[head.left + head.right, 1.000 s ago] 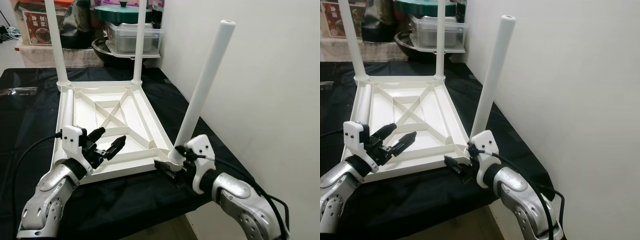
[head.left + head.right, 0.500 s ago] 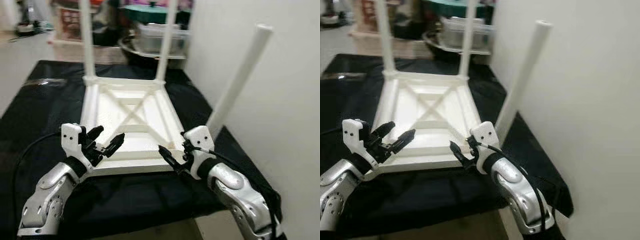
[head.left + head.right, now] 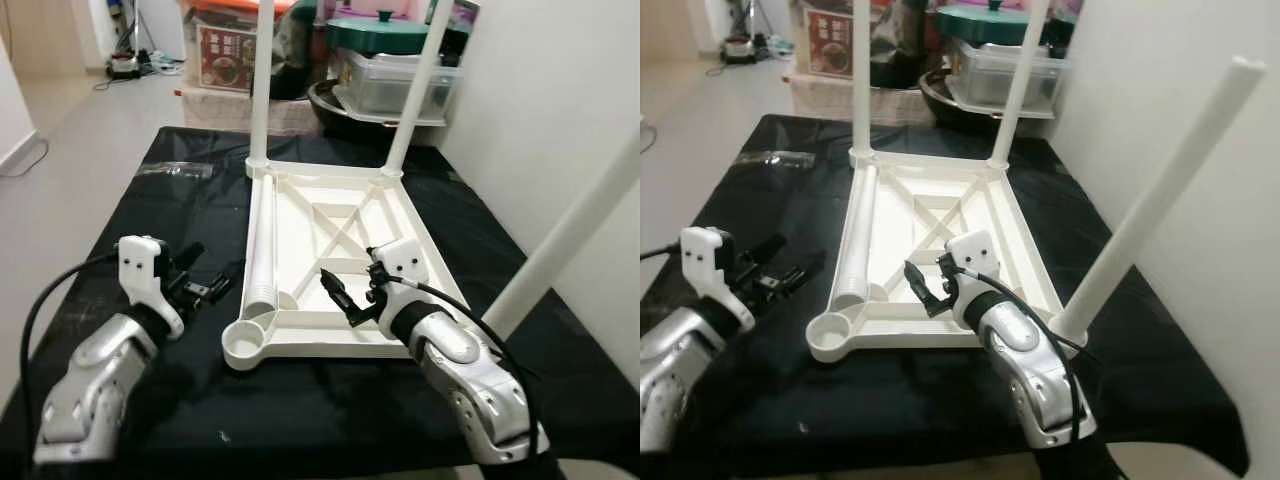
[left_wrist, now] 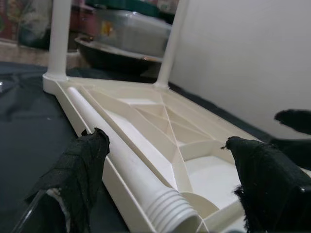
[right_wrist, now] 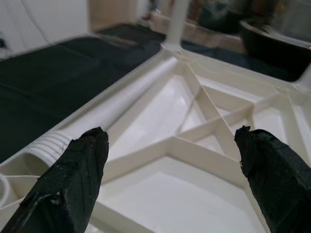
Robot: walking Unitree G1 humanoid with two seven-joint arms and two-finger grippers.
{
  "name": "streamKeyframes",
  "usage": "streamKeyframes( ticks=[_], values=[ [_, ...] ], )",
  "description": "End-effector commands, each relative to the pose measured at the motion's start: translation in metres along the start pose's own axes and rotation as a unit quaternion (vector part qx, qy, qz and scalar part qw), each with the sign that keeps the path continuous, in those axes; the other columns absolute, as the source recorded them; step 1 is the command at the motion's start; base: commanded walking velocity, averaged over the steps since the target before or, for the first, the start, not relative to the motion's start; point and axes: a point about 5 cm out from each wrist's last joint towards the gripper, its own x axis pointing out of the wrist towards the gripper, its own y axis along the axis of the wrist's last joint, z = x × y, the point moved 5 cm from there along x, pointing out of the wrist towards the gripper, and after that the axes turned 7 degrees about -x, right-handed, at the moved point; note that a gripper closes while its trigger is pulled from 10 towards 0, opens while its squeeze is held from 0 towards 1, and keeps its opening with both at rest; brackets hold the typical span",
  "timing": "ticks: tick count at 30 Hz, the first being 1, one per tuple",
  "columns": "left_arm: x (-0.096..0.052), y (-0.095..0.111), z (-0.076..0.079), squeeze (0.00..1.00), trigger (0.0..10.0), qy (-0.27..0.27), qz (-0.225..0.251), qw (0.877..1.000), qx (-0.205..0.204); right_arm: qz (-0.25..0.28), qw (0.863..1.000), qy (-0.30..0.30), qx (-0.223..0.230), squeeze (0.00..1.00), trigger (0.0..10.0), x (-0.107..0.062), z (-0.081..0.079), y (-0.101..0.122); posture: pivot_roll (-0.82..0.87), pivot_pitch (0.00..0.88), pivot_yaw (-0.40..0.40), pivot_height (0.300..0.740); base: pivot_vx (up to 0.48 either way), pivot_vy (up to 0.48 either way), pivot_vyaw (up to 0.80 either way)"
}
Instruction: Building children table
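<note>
The white children's table top (image 3: pixel 300 215) lies upside down on a black cloth. Two legs (image 3: pixel 262 80) (image 3: pixel 412 90) stand upright in its far corners. A third leg (image 3: pixel 1150 200) leans out of the near right corner. A loose leg (image 3: pixel 262 240) lies inside the top along its left rim, its threaded end (image 4: pixel 170 211) close to the empty near-left socket (image 3: pixel 245 340). My left gripper (image 3: pixel 212 278) hovers open over the cloth just left of that rim. My right gripper (image 3: pixel 337 296) is open above the near middle of the top, holding nothing.
Pots, a green lid (image 3: pixel 375 28) and clear plastic boxes (image 3: pixel 400 85) crowd the back beyond the cloth. A white wall (image 3: pixel 560 100) runs close along the right side. A clear plastic wrapper (image 3: pixel 180 170) lies on the cloth at the far left. Open floor (image 3: pixel 70 150) lies to the left.
The camera has swung, shifting the whole scene. My right gripper drew away from the near-right leg's base and moved left over the top. My left gripper drew back left, off the top.
</note>
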Motion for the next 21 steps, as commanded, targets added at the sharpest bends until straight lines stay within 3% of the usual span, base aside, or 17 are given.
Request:
streamKeyframes(
  ticks=[1,21],
  values=[
    [-0.0001,0.0036,-0.0010,0.00,10.0,0.002,0.003,1.000,0.007,0.010,1.000,-0.002,-0.002,0.00,10.0,0.0009,-0.0001,0.0048,0.10,0.000,-0.150,0.740,0.000,0.480,0.00],
    [0.0006,0.0065,-0.0007,0.00,10.0,0.003,0.010,1.000,0.024,0.027,0.997,0.026,-0.065,0.00,10.0,0.0102,-0.0097,0.0071,0.11,0.000,-0.155,0.740,0.000,0.022,0.00]
  ],
)
